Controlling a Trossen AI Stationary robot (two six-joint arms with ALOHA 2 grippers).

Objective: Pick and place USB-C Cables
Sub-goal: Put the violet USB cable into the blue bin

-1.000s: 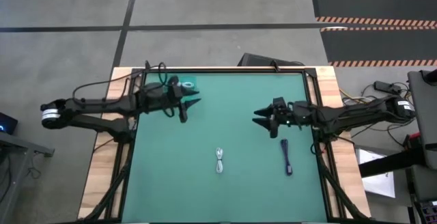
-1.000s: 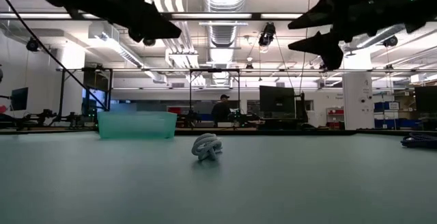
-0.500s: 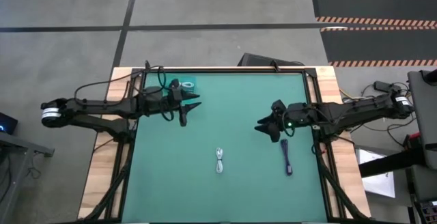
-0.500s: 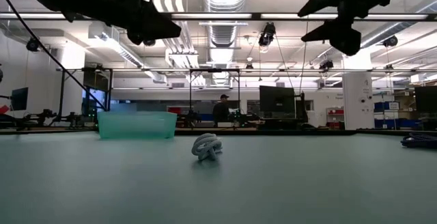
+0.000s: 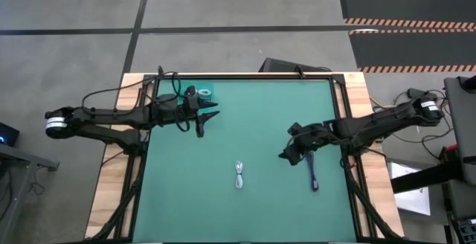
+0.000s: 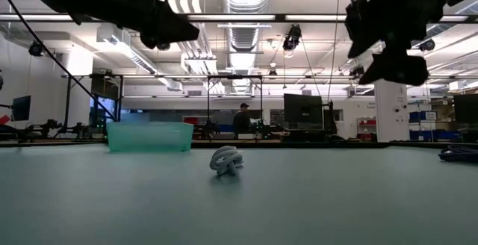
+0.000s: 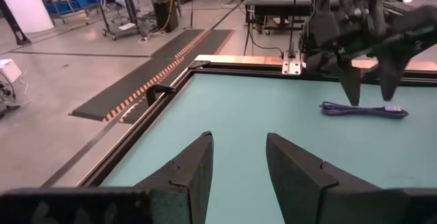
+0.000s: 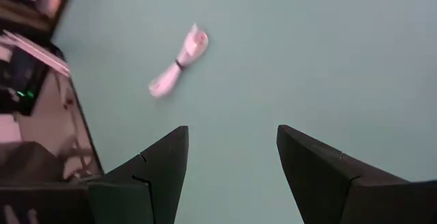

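Observation:
A white cable bundle (image 5: 239,175) lies on the green table near the middle, and shows too in the low view (image 6: 225,160) and the right wrist view (image 8: 179,63). A dark cable (image 5: 312,171) lies stretched out to its right (image 7: 365,109). The teal bin (image 5: 202,91) stands at the far left corner (image 6: 149,136). My right gripper (image 5: 286,153) hangs open above the table between the two cables, tipped downward (image 8: 232,156). My left gripper (image 5: 206,114) waits open in the air beside the bin (image 7: 235,162).
A black frame (image 5: 245,76) runs round the mat, with wooden borders (image 5: 111,192) outside it. Bare mat (image 5: 245,125) lies between the two arms. Beyond the far edge, the room holds desks, monitors and a person (image 6: 240,118) far off.
My right gripper has moved toward the table's near edge and come lower, tipping from level to pointing down at the mat. It now hangs closer to the dark cable and the white bundle. Neither cable has moved.

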